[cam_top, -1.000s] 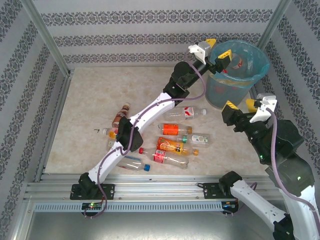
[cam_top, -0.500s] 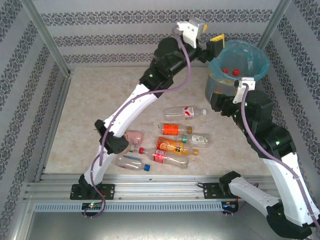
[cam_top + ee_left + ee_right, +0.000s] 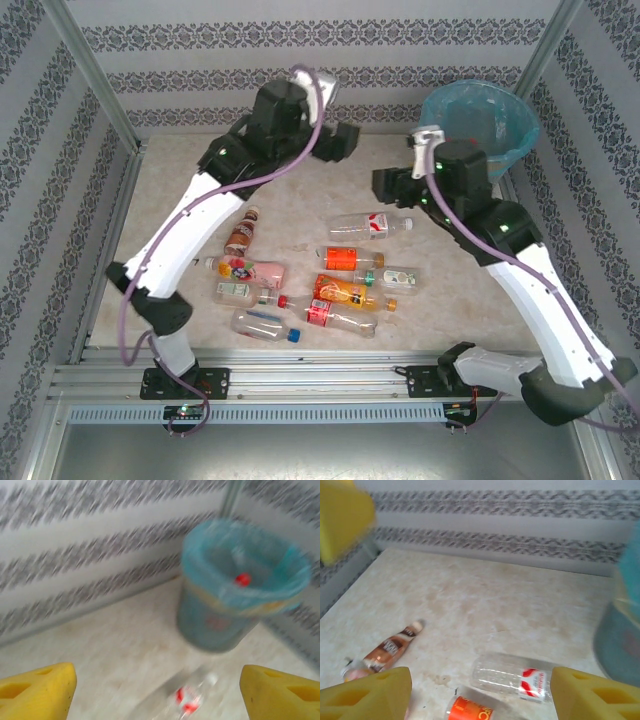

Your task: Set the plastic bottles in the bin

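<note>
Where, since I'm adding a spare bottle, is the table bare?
Bare: the table near right, between the bottle cluster and the right arm; also the far strip between the brown bottle, back wall and bin. Crowded: near centre.

I get a bright, evenly lit overhead view, sharp, with only faint, soft shadows. My left wrist view smears with motion: the bin [image 3: 210, 625] and wallpaper [image 3: 75, 555] are fuzzy. On my right wrist view the yellow fingers [image 3: 365, 695] blur, and the far wall [image 3: 495, 510] goes soft.
</note>
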